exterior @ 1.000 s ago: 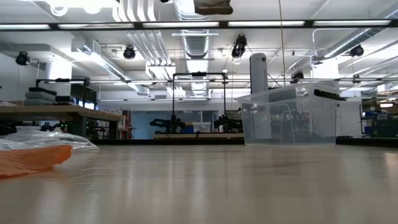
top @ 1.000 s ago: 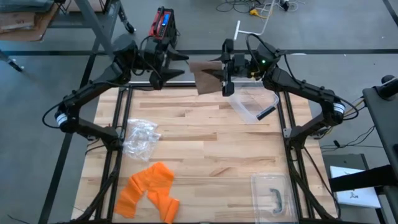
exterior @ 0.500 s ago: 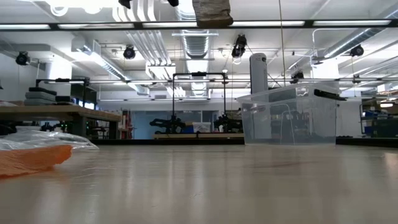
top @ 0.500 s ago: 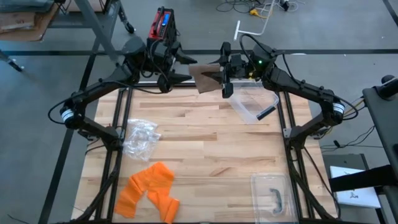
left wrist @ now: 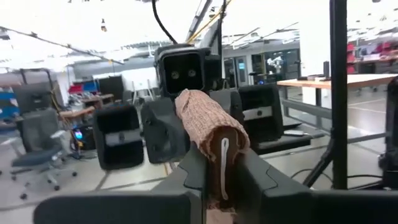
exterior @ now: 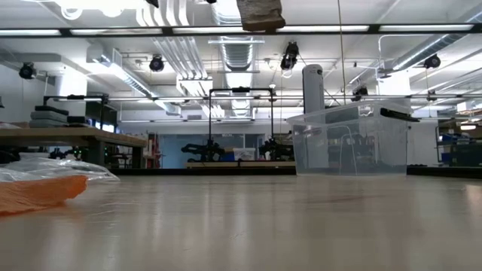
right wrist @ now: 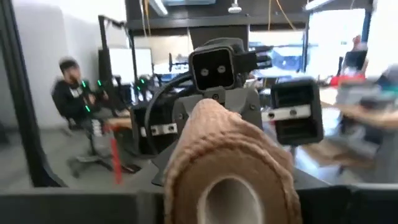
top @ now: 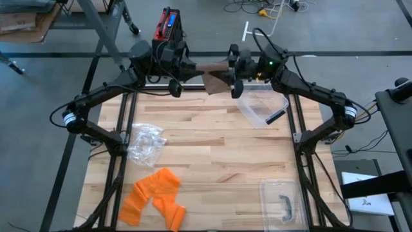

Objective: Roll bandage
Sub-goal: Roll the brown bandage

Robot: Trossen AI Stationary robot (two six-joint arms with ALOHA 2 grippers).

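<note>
High over the far edge of the worktop [top: 212, 148], a brown, ribbed bandage [top: 212, 76], rolled into a soft tube at one end, held up between both tools. Left tool [top: 183, 69] pinched shut on one end, right tool [top: 233, 76] easing open on the rolled end. Pale wood planks below, lots of bare room in the middle. Near the right side, a clear plastic box [top: 261, 108]; by the left edge, crinkly clear bag [top: 145, 143]; by the front edge, orange cloth [top: 154, 196]. Big workshop room behind.
</note>
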